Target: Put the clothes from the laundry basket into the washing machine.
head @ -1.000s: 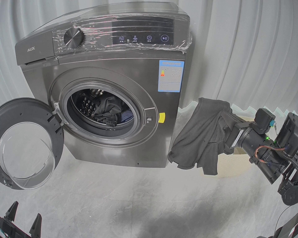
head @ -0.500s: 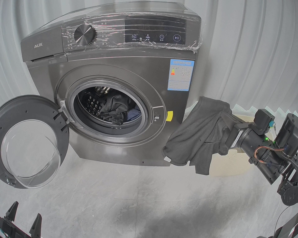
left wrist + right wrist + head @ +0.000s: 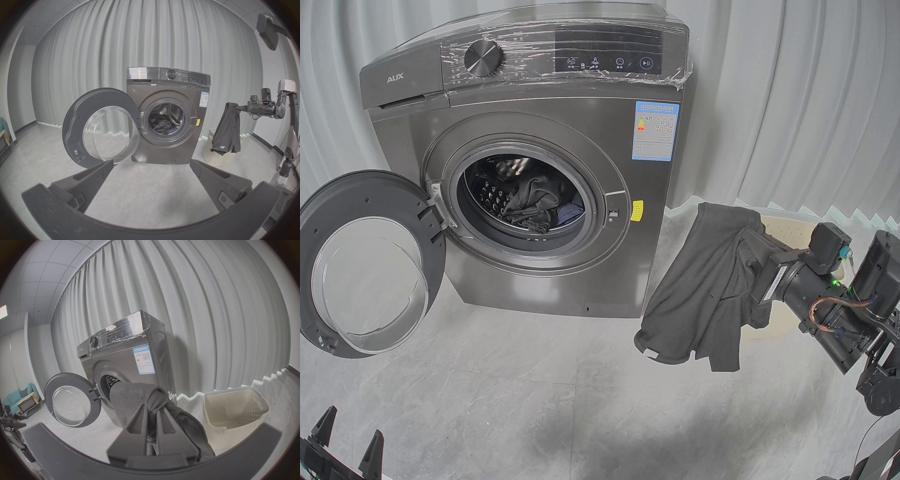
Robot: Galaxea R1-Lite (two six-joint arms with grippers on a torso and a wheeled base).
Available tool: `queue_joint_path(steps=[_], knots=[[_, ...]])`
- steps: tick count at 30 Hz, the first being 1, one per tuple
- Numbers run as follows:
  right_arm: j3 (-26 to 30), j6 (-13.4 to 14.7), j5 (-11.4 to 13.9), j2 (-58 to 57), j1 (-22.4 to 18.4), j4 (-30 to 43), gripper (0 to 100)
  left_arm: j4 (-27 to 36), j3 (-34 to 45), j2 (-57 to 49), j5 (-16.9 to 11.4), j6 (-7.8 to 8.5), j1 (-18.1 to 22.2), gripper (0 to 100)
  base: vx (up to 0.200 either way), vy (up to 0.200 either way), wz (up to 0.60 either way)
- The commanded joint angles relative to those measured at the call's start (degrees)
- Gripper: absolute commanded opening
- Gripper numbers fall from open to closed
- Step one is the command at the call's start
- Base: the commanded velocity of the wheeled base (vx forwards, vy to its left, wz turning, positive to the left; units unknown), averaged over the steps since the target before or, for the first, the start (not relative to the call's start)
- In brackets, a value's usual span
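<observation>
The dark grey garment (image 3: 706,287) hangs off the floor (image 3: 550,400), pinched at its upper fold by the right gripper (image 3: 152,410), whose fingers are clenched on the cloth. It hangs just beside the washing machine (image 3: 562,119) and in front of the cream laundry basket (image 3: 234,405). The machine's door (image 3: 369,187) stands wide open, and dark clothes (image 3: 531,197) lie in the drum. The left gripper (image 3: 151,162) hangs low over the floor with its fingers spread, grasping nothing.

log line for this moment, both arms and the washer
right gripper: shut on dark garment, hanging near laundry basket | left gripper: open, empty | washing machine: door open, clothes inside
</observation>
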Motion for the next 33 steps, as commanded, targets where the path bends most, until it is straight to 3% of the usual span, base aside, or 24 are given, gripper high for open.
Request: queue_joint_path(steps=[1,24,33], knots=[[0.0,0.0,0.0,0.4,0.1,0.0,0,0.0,0.7,-0.9,-0.1,-0.02,0.0,100,0.0,0.2,0.0],[0.6,0.5,0.2,0.4,0.1,0.0,0,0.0,0.7,-0.9,0.0,-0.1,0.0,100,0.0,0.2,0.0],[0.6,0.5,0.2,0.5,0.1,0.0,0,0.0,0.7,-0.9,-0.1,-0.1,0.0,100,0.0,0.0,0.0]])
